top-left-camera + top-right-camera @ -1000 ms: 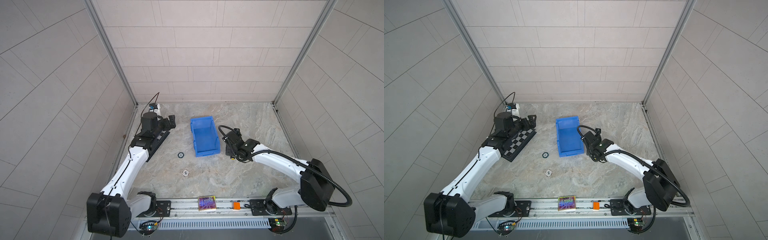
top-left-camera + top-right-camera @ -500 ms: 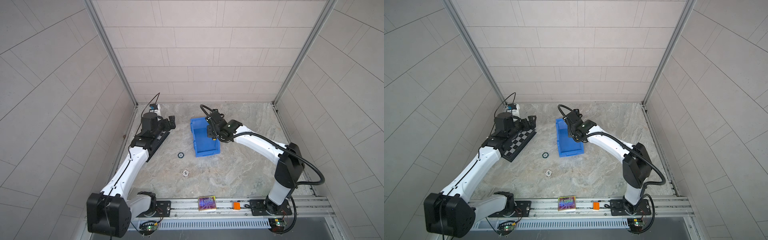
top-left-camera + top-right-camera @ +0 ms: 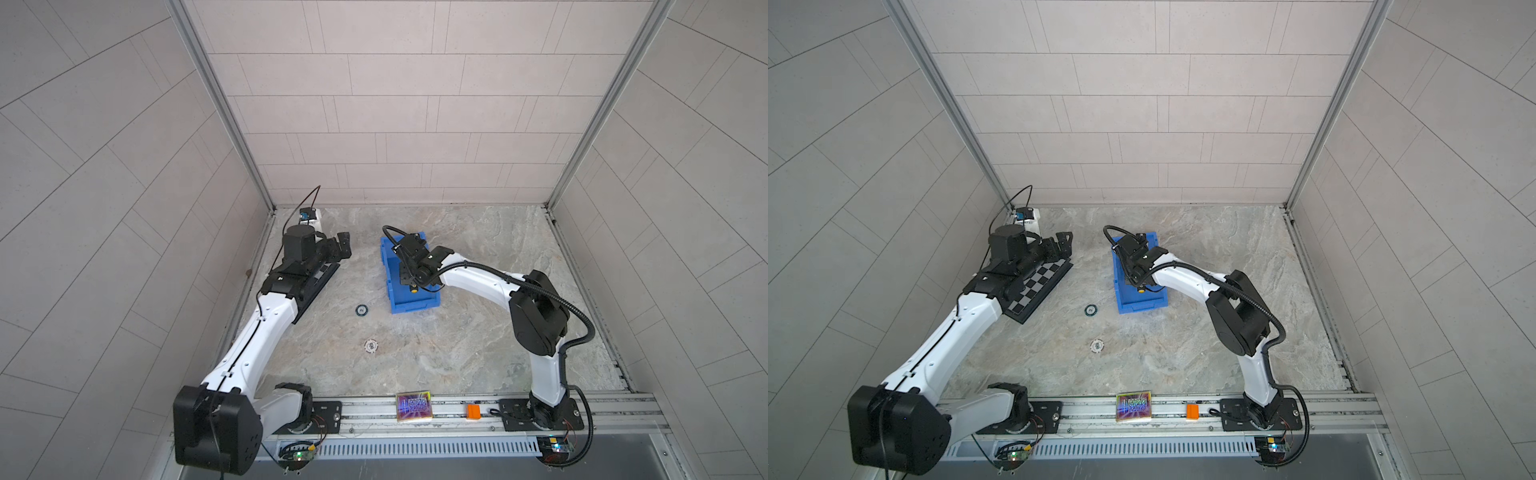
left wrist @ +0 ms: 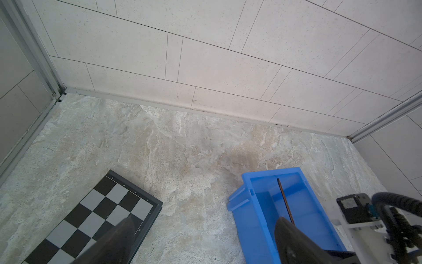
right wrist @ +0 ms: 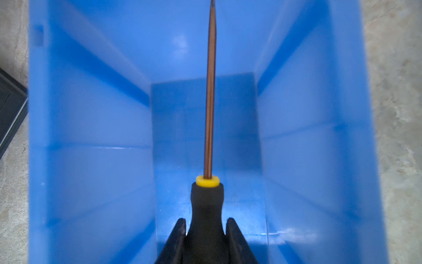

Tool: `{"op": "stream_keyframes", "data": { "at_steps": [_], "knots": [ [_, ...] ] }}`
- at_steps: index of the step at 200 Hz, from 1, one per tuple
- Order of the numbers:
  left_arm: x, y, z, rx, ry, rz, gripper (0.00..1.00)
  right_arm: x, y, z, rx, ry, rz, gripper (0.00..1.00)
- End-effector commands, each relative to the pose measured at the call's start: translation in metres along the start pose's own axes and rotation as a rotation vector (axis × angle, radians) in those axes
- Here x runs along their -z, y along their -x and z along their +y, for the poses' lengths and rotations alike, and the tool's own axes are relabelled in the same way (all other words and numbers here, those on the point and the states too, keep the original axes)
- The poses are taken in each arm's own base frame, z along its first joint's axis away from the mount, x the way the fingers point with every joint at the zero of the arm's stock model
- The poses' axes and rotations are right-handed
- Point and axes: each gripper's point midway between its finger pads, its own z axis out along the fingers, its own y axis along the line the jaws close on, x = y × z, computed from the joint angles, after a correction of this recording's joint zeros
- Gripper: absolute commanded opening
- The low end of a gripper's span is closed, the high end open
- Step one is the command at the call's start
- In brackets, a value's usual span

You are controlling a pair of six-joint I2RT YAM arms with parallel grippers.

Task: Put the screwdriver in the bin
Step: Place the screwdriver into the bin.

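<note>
**Materials.** The slim screwdriver [image 5: 209,137] has a smooth coppery-dark metal shaft and a matte black handle with a yellow collar. The right gripper [image 5: 206,220] clamps the handle between its two black fingers. The shaft runs lengthwise over the interior of the bright blue rectangular plastic bin [image 5: 91,114], which is glossy and tall-walled (contact with the bin floor cannot be determined).

**Surroundings.** The bin stands on the veined stone-look tabletop [image 3: 478,353]. A flat black-and-grey checkered board [image 3: 1042,282] lies on the left arm's side. A dark ring-shaped disc [image 3: 361,309] and a pale round disc [image 3: 371,345] lie apart near the bin's front.

**Pose.** The right arm reaches from the front rail with its elbow bent and its wrist over the bin. The left gripper [image 4: 205,220] sits over the board, fingers spread apart.
</note>
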Motion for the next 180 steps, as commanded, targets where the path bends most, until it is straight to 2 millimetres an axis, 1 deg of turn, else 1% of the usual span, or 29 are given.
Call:
{"op": "stream_keyframes", "data": {
  "at_steps": [1, 36, 79, 110, 149, 180],
  "knots": [
    [0.004, 0.011, -0.004, -0.017, -0.005, -0.022, 1.0, -0.003, 0.004, 0.008, -0.049, -0.001, -0.026, 0.24],
    [0.006, 0.012, -0.004, -0.018, -0.006, -0.026, 0.99, -0.005, 0.0, 0.01, -0.062, -0.02, -0.043, 0.24],
    [0.006, 0.012, -0.005, -0.018, -0.01, -0.026, 1.0, -0.016, -0.001, 0.011, -0.082, -0.038, -0.046, 0.25],
    [0.006, 0.012, -0.005, -0.019, -0.011, -0.026, 0.99, -0.023, -0.004, 0.007, -0.089, -0.065, -0.047, 0.26],
    [0.006, 0.012, -0.005, -0.019, -0.011, -0.024, 1.0, -0.03, -0.01, 0.005, -0.086, -0.083, -0.034, 0.28],
    [0.006, 0.012, -0.005, -0.021, -0.011, -0.022, 0.99, -0.035, -0.013, 0.004, -0.082, -0.093, -0.027, 0.32]
  ]
}}
